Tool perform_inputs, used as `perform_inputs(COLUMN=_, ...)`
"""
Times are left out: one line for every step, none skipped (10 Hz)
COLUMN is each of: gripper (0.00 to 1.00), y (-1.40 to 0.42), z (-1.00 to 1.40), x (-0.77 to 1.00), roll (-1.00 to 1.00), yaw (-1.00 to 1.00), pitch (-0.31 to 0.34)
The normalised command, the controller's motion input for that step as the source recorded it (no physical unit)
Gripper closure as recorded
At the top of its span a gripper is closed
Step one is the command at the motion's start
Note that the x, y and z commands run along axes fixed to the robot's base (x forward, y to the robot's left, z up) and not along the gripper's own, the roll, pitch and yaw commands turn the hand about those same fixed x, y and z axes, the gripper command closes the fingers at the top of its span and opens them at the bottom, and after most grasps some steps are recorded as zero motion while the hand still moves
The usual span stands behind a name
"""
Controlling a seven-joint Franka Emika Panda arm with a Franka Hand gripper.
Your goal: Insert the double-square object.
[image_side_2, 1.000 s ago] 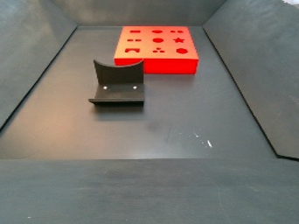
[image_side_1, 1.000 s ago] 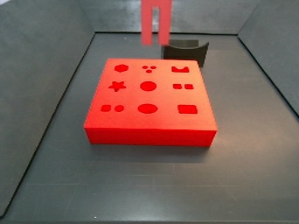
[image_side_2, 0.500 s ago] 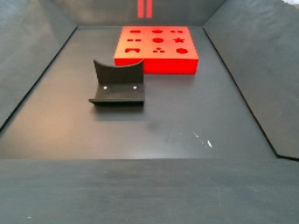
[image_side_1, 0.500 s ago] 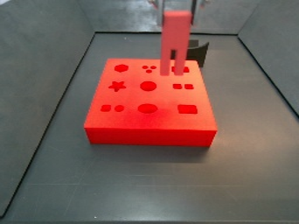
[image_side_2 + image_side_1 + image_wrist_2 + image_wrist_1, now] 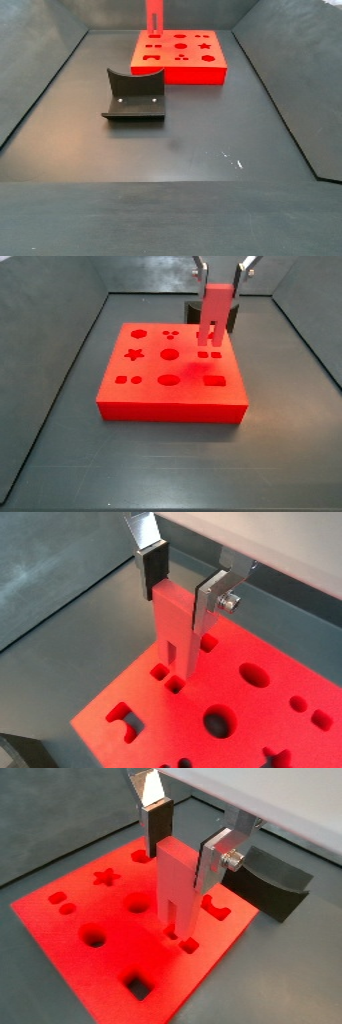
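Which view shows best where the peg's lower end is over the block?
A wrist view: the gripper holds the peg upright, its lower end just above two small square holes in the block. Another wrist view shows the same. One side view shows it smaller; another shows only a sliver.

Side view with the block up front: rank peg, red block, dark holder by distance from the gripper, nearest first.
Gripper sits high, over the block's far right part.
1. Peg: held between the jaws, hanging down.
2. Red block: just below the peg's tip.
3. Dark holder: on the floor behind the block, mostly hidden by the peg.
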Motion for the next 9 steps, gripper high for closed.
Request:
perform_inputs(gripper=1.0, y=0.26, z=-0.15, x=0.31, roll=-0.11, yaw=-0.09, pitch=0.036)
perform_inputs(gripper=1.0, y=0.06, z=-0.13, x=0.46, roll=-0.09, yaw=0.0, pitch=0.004)
perform_inputs(gripper=1.0, y=0.0, z=-0.21, x=0.33, roll=-0.01, yaw=0.0, pitch=0.0)
perform_inputs(gripper=1.0, y=0.0, z=-0.24, x=0.1, roll=0.0, yaw=0.0, pitch=0.0)
perform_inputs(gripper=1.0, y=0.0, z=-0.2, x=0.01, roll=0.0, yaw=0.0, pitch=0.0)
perform_inputs(gripper=1.0, y=0.02, z=-0.18, x=-0.04, roll=0.0, yaw=-0.01, pitch=0.0)
perform_inputs(gripper=1.0, y=0.0, z=-0.13, x=0.0, roll=-0.02, yaw=0.0, pitch=0.0)
perform_inputs(gripper=1.0, y=0.0, z=-0.14, x=0.0, roll=-0.02, yaw=0.0, pitch=0.0)
perform_inputs(gripper=1.0, y=0.0, z=-0.15, x=0.09, roll=-0.03, yaw=0.0, pitch=-0.011)
